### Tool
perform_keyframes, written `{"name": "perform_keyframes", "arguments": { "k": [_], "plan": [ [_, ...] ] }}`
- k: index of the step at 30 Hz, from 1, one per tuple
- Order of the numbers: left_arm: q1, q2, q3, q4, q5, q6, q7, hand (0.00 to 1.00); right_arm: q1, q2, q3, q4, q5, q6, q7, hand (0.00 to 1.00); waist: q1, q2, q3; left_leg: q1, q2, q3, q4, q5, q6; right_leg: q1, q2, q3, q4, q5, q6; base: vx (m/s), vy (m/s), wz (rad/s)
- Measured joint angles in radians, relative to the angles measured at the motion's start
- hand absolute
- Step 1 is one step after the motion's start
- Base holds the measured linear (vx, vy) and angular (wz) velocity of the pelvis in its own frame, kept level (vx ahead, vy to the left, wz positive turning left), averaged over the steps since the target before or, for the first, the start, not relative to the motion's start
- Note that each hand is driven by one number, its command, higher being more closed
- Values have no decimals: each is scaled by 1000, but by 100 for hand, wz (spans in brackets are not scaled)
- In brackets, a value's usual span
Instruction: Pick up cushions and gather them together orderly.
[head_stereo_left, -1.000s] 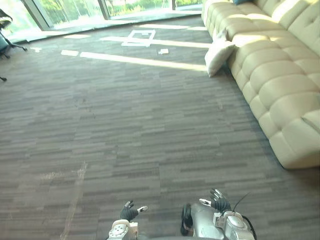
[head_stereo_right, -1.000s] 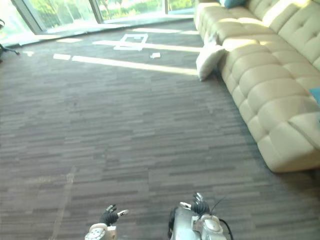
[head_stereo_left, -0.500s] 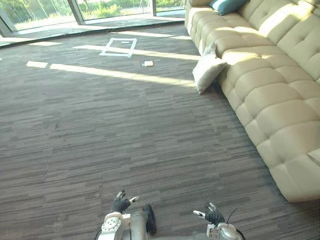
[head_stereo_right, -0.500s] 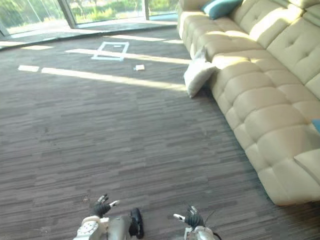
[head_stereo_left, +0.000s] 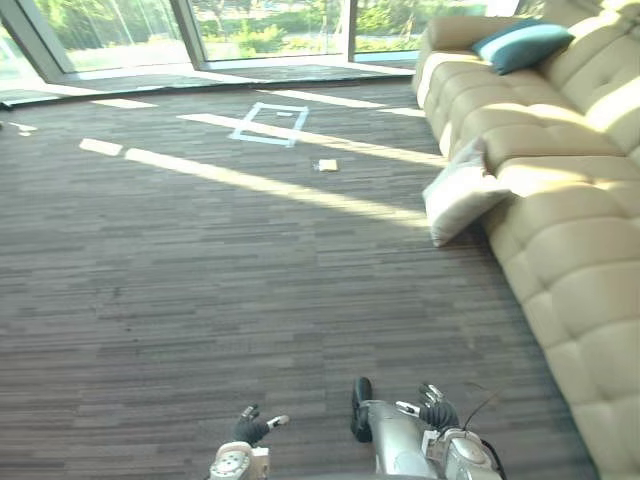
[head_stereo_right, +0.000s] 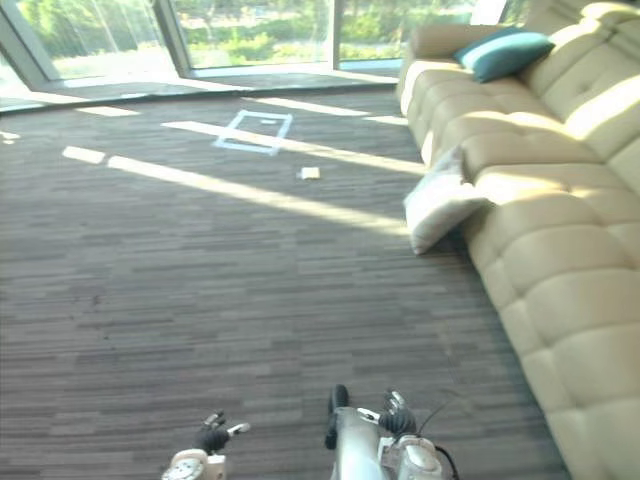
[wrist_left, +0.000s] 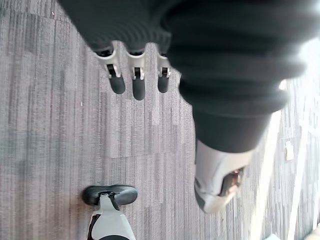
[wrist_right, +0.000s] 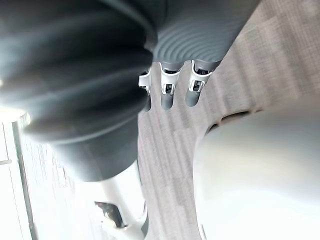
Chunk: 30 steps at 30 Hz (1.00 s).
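With left hand (head_stereo_left: 250, 428) and right hand (head_stereo_left: 434, 412) low, empty, fingers loosely spread, the white cushion (head_stereo_left: 462, 198) leans on the floor (head_stereo_left: 200, 280) against the sofa (head_stereo_left: 572, 280) front, well ahead; best walk up square before reaching two-handed.

You had open carpet (head_stereo_left: 200, 280) ahead and left; the sofa (head_stereo_left: 580, 270) walled your right, a cushion (head_stereo_left: 460, 200) leaning against its front.

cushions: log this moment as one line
white cushion: floor, leaning on sofa | teal cushion: on sofa | left hand: open, empty | right hand: open, empty
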Motion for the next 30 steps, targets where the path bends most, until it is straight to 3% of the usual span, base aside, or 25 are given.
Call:
{"name": "perform_keyframes", "arguments": {
  "k": [1, 2, 4, 6, 7, 8, 9, 11, 12, 13, 14, 15, 16, 17, 18, 19, 21, 23, 25, 27, 28, 29, 30],
  "plan": [
    [4, -5, 15, -11, -1, 1, 0, 0, 5, -5, 4, 0, 1, 6, -1, 0, 1, 13, 3, -50, 49, 21, 135, -2, 15, 56, 24, -5, -31, -14, -4, 662, -216, 10],
    [20, -3, 31, -39, -1, -1, -1, 0, 18, -1, 4, 2, 4, 12, -2, 0, 7, 10, 8, -132, 105, 79, 280, -44, 57, 163, 46, -4, -94, -35, -9, 553, -150, 0],
    [26, 7, 35, -63, -4, -5, -2, 0, 29, 13, 3, 20, 10, 14, -3, 0, 9, -20, 3, -223, 94, 159, 239, -103, 74, 280, 41, 12, -183, -42, 3, 529, -131, -18],
    [27, 12, 35, -80, -11, -9, -2, 0, 21, 14, 4, 38, 10, 17, -4, 0, 19, -24, 3, -316, 53, 209, 14, -128, 83, 357, 35, 29, -257, -40, 20, 508, -77, -43],
    [27, 12, 35, -89, -15, -13, -1, 0, 23, 15, 3, 38, 10, 17, -6, 0, 26, -26, 3, -342, 5, 203, -187, -120, 75, 383, 28, 47, -274, -43, 25, 512, 12, -59],
    [28, 12, 35, -91, -21, -17, 0, 0, 28, 17, 3, 39, 8, 17, -8, 0, 35, -28, 3, -345, -49, 171, -427, -79, 63, 421, 20, 73, -301, -57, 40, 525, 38, -64],
    [29, 12, 34, -92, -22, -18, 0, 0, 31, 17, 2, 40, 8, 17, -10, 0, 39, -26, 3, -345, -74, 146, -550, -39, 52, 449, 19, 90, -324, -64, 50, 559, 106, -66],
    [32, 12, 31, -98, -24, -21, 1, 0, 51, 16, 4, 40, 7, 14, -18, 0, 55, -19, 0, -371, -85, 111, -664, 15, 44, 537, 34, 135, -379, -97, 87, 646, 240, -67],
    [30, 18, 29, -97, -25, -21, 1, 0, 55, 20, 4, 42, 8, 14, -21, 0, 61, -25, 0, -375, -83, 102, -627, 82, 75, 559, 33, 155, -378, -121, 98, 703, 339, -72],
    [33, 36, 27, -98, -26, -21, 0, 0, 58, 31, 7, 43, 7, 14, -23, 0, 68, -47, -16, -383, -99, 110, -567, 131, 107, 570, 3, 187, -352, -166, 116, 583, 265, -65],
    [33, 59, 27, -93, -26, -19, 0, 0, 64, 49, 14, 45, 5, 13, -22, 0, 61, -95, -40, -398, -130, 120, -509, 86, 155, 544, -42, 209, -273, -195, 135, 610, 225, -53],
    [30, 62, 28, -84, -26, -19, 0, 0, 70, 61, 15, 46, 4, 12, -21, 0, 58, -104, -47, -398, -142, 126, -488, 53, 169, 507, -64, 219, -194, -195, 138, 619, 228, -39],
    [29, 64, 27, -75, -26, -20, 0, 0, 76, 63, 12, 44, 8, 6, -20, 0, 58, -112, -54, -383, -158, 144, -472, 16, 182, 431, -89, 247, -15, -188, 150, 726, 307, -23],
    [23, 73, 27, -66, -26, -20, 3, 0, 66, 63, 11, 45, 5, 4, -19, 0, 57, -131, -47, -338, -189, 156, -475, -26, 191, 331, -127, 266, 223, -130, 204, 579, 264, -16],
    [14, 78, 26, -62, -26, -18, 3, 0, 60, 65, 11, 45, 3, 4, -18, 0, 53, -138, -39, -303, -203, 160, -478, -54, 192, 283, -151, 272, 358, -82, 228, 561, 228, -1],
    [10, 86, 13, -43, -27, -7, 5, 0, 50, 65, 11, 45, 0, 4, -15, 0, 50, -133, -28, -224, -220, 161, -486, -94, 190, 224, -192, 245, 543, -73, 214, 562, 191, 4],
    [21, 88, -20, -24, -29, 0, 7, 0, 48, 44, 23, 37, -5, 2, -13, 0, 42, -112, -31, -88, -224, 168, -555, -119, 194, 170, -234, 141, 624, -113, 138, 542, 156, -4],
    [33, 82, -56, -24, -29, 0, 7, 0, 39, 22, 44, 33, -5, -6, -12, 0, 33, -78, -35, 23, -199, 173, -645, -119, 193, 82, -219, 14, 520, -185, 107, 495, 65, 0],
    [30, 78, -66, -24, -29, 1, 6, 0, 14, 17, 43, 31, -4, -8, -12, 0, 16, -67, -26, 68, -170, 194, -678, -119, 193, -13, -192, -83, 361, -186, 96, 530, -38, 4],
    [34, 74, -67, -22, -29, 3, 5, 0, 0, 16, 43, 28, -4, -10, -12, 0, 6, -61, -21, 112, -148, 208, -706, -120, 191, -74, -146, -180, 133, -108, 61, 528, -76, -9],
    [35, 76, -71, -23, -29, 2, 5, 0, 0, 19, 44, 28, -4, -10, -12, 0, 7, -66, -22, 139, -153, 222, -712, -130, 148, -80, -107, -204, -32, 4, 33, 575, -91, -16],
    [42, 81, -73, -24, -28, 2, 4, 0, 8, 24, 45, 30, -4, -11, -12, 0, 6, -82, -29, 171, -168, 221, -712, -153, 110, -78, -85, -201, -134, 129, -27, 779, -151, -14],
    [41, 90, -66, -8, -27, 3, 3, 0, 21, 24, 37, 28, 4, -14, -9, 0, 1, -97, -36, 214, -186, 213, -708, -184, 65, -86, -83, -176, -124, 187, -124, 767, -145, -37]
  ]
}}
